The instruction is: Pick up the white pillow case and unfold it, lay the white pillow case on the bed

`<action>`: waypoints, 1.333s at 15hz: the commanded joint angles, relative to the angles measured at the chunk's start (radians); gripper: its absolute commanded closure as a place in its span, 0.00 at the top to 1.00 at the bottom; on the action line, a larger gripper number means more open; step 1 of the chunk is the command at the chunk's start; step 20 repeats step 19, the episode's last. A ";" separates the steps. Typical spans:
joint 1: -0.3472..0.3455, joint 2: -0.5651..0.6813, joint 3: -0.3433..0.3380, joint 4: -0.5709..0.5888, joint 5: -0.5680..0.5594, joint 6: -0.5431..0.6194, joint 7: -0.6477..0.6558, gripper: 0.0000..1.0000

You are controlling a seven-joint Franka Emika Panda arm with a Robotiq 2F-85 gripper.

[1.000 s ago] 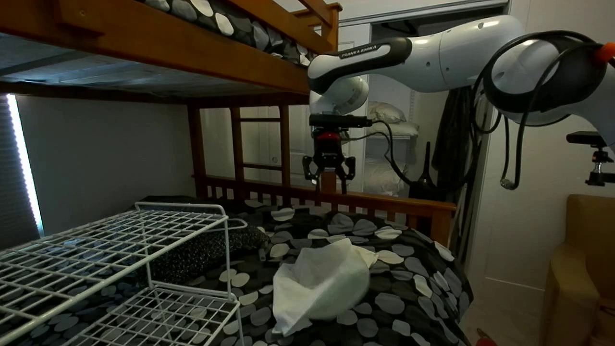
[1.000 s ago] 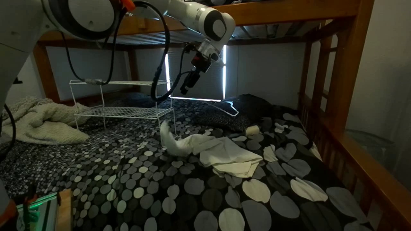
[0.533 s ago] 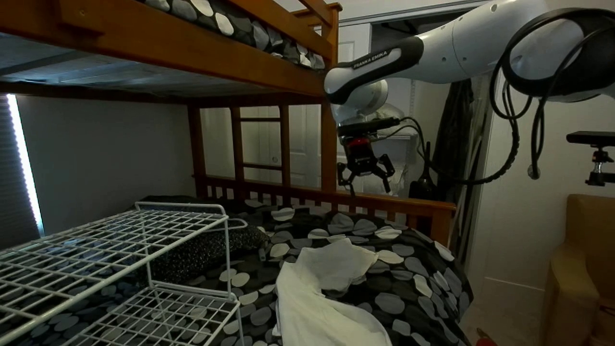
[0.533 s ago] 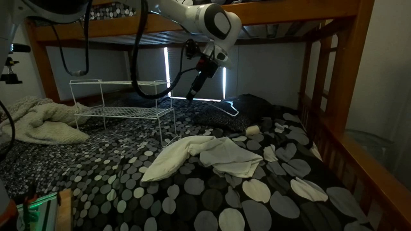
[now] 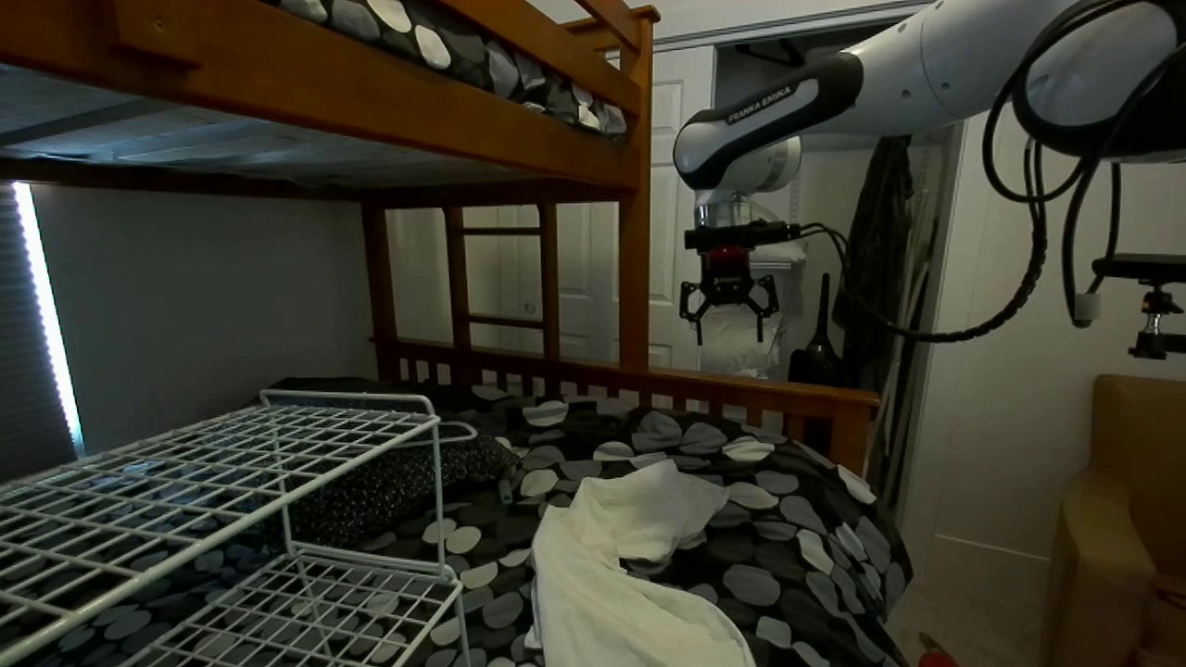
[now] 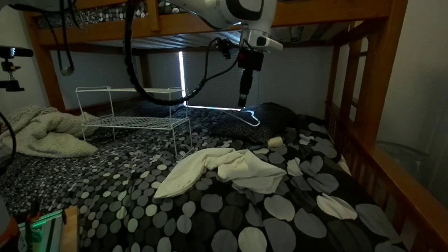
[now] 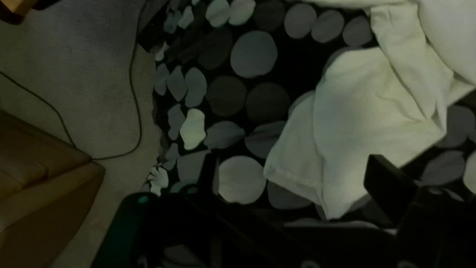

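Wrist view: white pillow case (image 7: 368, 119) rumpled on the bed (image 7: 305, 61), gripper (image 7: 293, 169) with fingers apart

The pillow case reaches from the bottom centre to the upper right corner, folded over itself. The fingers rise from the bottom edge, a wide gap between them.

In an exterior view, the arm (image 5: 889, 88) enters from the upper right; the gripper hangs right of centre, fingers down and spread, well apart from the pillow case bunched at bottom centre. A white wire rack (image 5: 283, 507) takes the lower left.

In an exterior view, the pillow case arches just below the middle, a cream blanket (image 6: 52, 134) near the left edge; the gripper, seen edge-on above, gives no reading of its spread.
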 commanded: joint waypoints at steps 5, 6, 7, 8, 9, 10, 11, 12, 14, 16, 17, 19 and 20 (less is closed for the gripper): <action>0.004 -0.027 -0.001 -0.004 0.000 0.157 0.068 1.00; 0.004 -0.028 -0.001 -0.004 0.000 0.157 0.069 1.00; 0.004 -0.028 -0.001 -0.005 0.000 0.158 0.069 1.00; 0.004 -0.028 -0.001 -0.006 0.000 0.158 0.070 1.00; 0.004 -0.028 -0.001 -0.006 0.000 0.158 0.070 1.00; 0.004 -0.028 -0.001 -0.006 0.000 0.158 0.070 1.00; 0.004 -0.028 -0.001 -0.007 0.000 0.158 0.070 1.00; 0.004 -0.028 -0.001 -0.007 0.000 0.158 0.070 1.00; 0.004 -0.028 -0.001 -0.007 0.000 0.158 0.070 1.00; 0.004 -0.028 -0.001 -0.007 0.000 0.158 0.070 1.00; 0.004 -0.028 -0.001 -0.007 0.000 0.158 0.070 1.00; 0.004 -0.028 -0.001 -0.008 0.000 0.158 0.070 1.00; 0.004 -0.028 -0.001 -0.008 0.000 0.158 0.070 1.00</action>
